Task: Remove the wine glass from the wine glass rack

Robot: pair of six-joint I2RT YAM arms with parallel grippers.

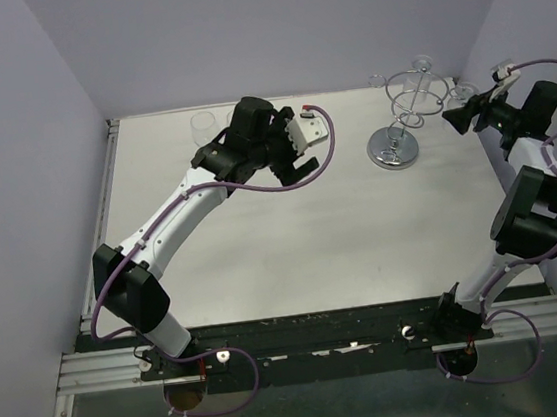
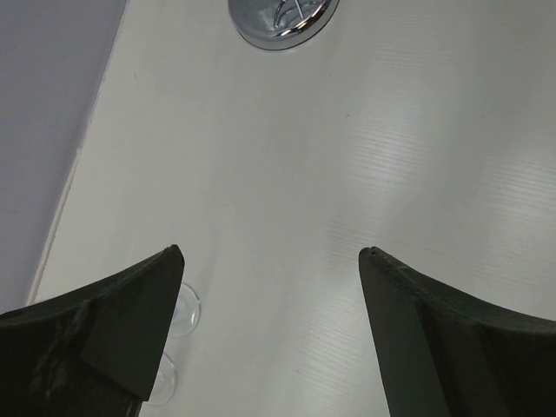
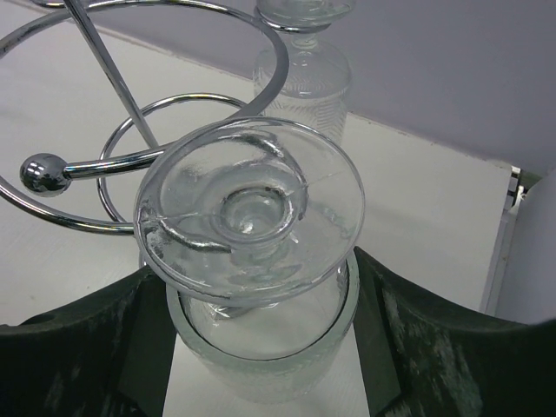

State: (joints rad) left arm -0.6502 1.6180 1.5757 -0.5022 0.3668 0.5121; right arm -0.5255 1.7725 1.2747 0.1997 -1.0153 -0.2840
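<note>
Gripping the hanging glass (image 3: 252,208) on the rack (image 3: 115,78), the right end effector (image 3: 261,269) is clenched; left end effector (image 2: 271,252) gapes released above the white tabletop (image 1: 361,229), lilac walls (image 1: 10,148) around.

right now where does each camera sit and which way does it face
top external: overhead from behind, looking down on the white table; left arm and right arm show
left wrist: faces the base of the shiny chrome wire rack; open left gripper shows
right wrist: close on the clear upside-down wine glass; right gripper flanks it
shared: the rack
</note>
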